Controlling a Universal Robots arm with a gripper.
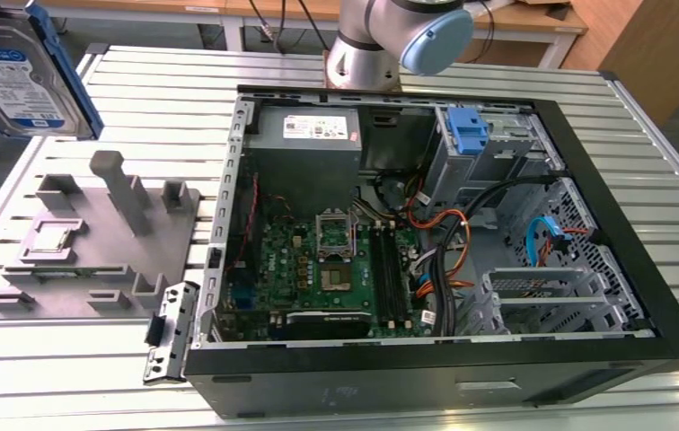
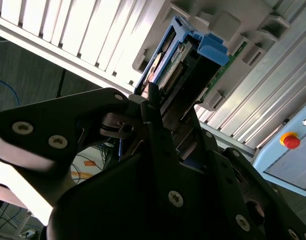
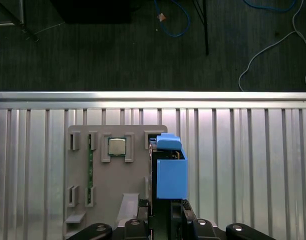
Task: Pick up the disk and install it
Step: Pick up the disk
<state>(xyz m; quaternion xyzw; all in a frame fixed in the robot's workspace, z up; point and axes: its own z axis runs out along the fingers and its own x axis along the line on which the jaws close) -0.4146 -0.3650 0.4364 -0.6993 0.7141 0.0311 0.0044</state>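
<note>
Our jaws grip the disk (image 1: pixel 10 81) edge-on, lifted clear of the ribbed metal table (image 3: pixel 253 150), with the grey holder (image 3: pixel 118 175) below and off to one side of the jaws. We judge the carry wants a firm, square hold: the silver casing looks slick and the blue plastic bracket (image 3: pixel 171 172) may flex — and the open case (image 1: pixel 663 305) is crowded with cables (image 1: pixel 454 224).
</note>
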